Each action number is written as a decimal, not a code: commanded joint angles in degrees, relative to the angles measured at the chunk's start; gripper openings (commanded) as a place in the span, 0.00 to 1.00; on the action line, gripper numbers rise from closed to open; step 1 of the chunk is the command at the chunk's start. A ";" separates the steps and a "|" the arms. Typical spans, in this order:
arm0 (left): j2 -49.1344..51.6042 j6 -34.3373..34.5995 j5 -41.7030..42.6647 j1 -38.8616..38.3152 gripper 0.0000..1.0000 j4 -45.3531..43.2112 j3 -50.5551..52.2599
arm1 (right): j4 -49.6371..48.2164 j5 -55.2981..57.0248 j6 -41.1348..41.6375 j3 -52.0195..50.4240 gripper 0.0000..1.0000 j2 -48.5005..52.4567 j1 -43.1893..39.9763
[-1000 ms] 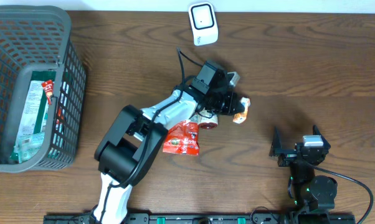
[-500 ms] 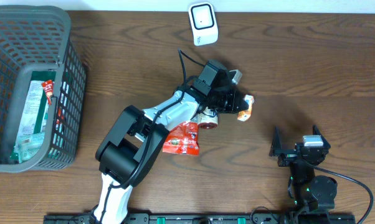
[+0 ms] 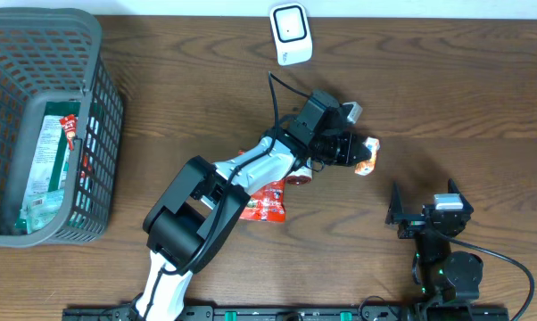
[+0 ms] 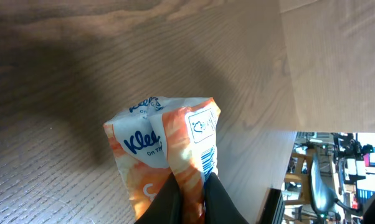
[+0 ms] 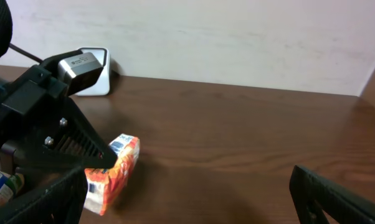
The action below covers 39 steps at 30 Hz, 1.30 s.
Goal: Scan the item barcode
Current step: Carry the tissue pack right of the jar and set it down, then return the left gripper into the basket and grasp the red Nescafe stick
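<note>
Basket (image 3: 108, 116) far left, packets (image 3: 47, 152) inside; scanner (image 3: 290, 34) rear centre; tissue pack (image 3: 367, 157) mid-table, right of pouch (image 3: 265, 200).

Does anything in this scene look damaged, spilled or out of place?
Only the orange tissue pack: the left gripper pinches one end of it, so the wrapper is creased there. Nothing looks spilled or torn.

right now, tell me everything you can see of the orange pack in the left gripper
The tissue pack is a small, soft, film-wrapped packet, orange and white with blue lettering and a blue striped patch, likely the barcode, on one side. The left gripper is shut on one crinkled end, holding it out over the wooden table.
</note>
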<state>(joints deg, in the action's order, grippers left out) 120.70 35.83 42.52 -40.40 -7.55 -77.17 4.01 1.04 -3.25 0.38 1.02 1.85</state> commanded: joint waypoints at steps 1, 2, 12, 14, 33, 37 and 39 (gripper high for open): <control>1.14 0.02 -1.70 -1.14 0.07 -0.26 -1.60 | 0.17 -0.07 -0.50 -0.07 0.99 -0.26 0.00; 1.36 0.00 -2.08 -1.40 0.07 -0.28 -1.60 | 0.15 -0.07 -0.50 -0.07 0.99 -0.26 0.00; 3.56 0.72 -3.82 -2.49 0.07 -2.40 -1.55 | 0.15 -0.07 -0.50 -0.07 0.99 -0.26 0.00; 3.63 0.72 -4.00 -2.69 0.07 -2.40 -1.36 | 0.15 -0.07 -0.50 -0.07 0.99 -0.26 0.00; 3.63 -2.36 -9.01 -3.28 0.38 -0.04 -0.79 | 0.17 -0.07 -0.50 -0.07 0.99 -0.26 0.00; 3.61 -2.34 -8.96 -3.28 0.38 -0.28 -0.81 | 0.17 -0.07 -0.50 -0.07 0.99 -0.26 0.00; 3.52 -2.32 -8.94 -3.28 0.38 -0.28 -0.81 | 0.17 -0.07 -0.50 -0.07 0.99 -0.26 0.00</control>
<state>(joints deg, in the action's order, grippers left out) 124.09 34.50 34.13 -43.62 -7.75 -77.19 4.01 1.04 -3.25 0.38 1.02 1.85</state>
